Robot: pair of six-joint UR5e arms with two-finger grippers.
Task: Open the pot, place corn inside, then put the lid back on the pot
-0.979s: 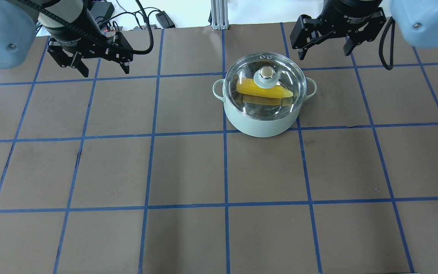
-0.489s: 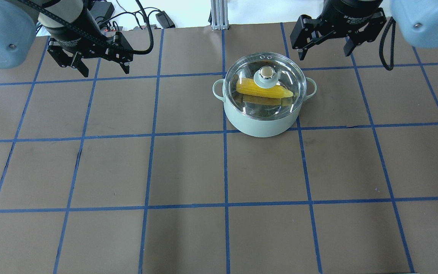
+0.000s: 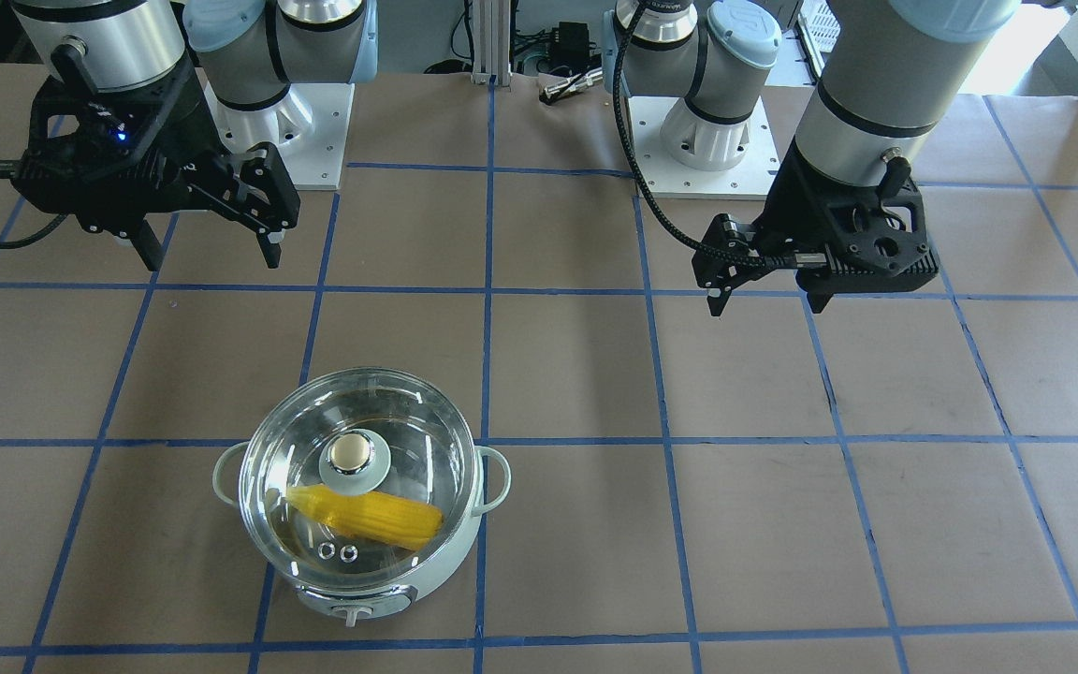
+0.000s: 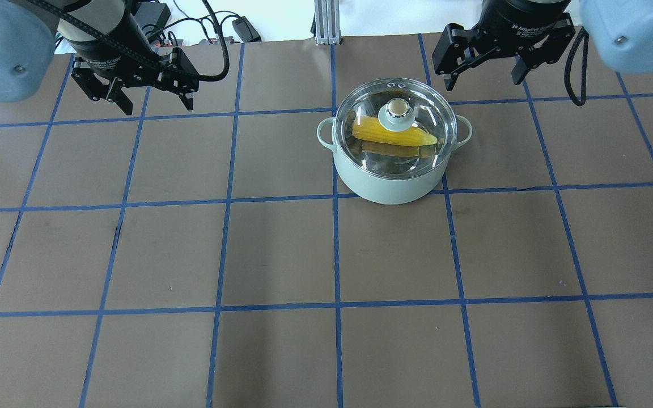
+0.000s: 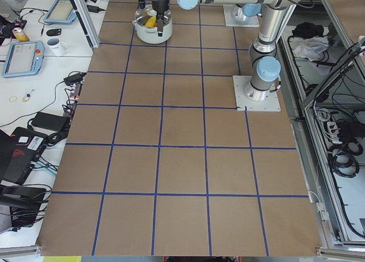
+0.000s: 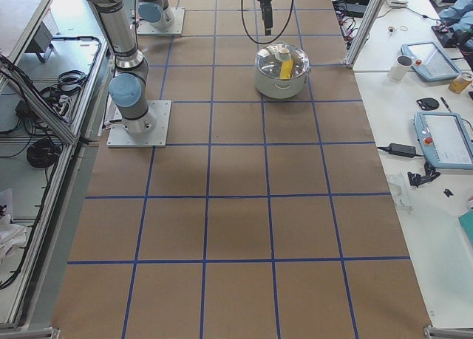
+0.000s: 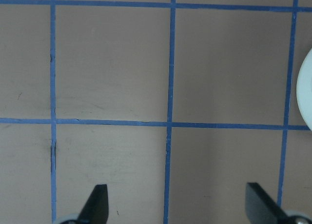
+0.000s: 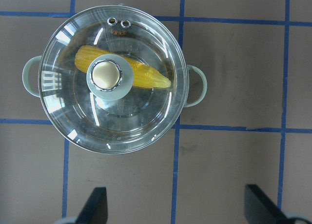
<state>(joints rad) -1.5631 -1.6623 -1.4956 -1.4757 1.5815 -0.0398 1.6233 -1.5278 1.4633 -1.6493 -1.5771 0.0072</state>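
The mint-green pot (image 4: 389, 190) stands on the table with the clear glass lid (image 4: 417, 161) seated on it. The yellow corn (image 4: 391, 135) lies inside under the glass. The pot (image 3: 380, 599), lid (image 3: 349, 454) and corn (image 3: 375, 518) also show in the front view. The right wrist view looks straight down on the lid (image 8: 105, 75) and corn (image 8: 146, 76). My right gripper (image 4: 485, 79) is open and empty, raised behind the pot. My left gripper (image 4: 156, 105) is open and empty, far to the pot's left. The pot's edge (image 7: 308, 92) shows in the left wrist view.
The brown table (image 4: 281, 255) carries a grid of blue tape lines. Both arm bases (image 3: 698, 140) stand at the back edge. Cables and a metal post (image 4: 323, 22) lie behind the table. Side benches hold tablets and mugs (image 5: 54, 45).
The right arm has shifted by only a few pixels. The pot, lid, corn and left gripper have not moved.
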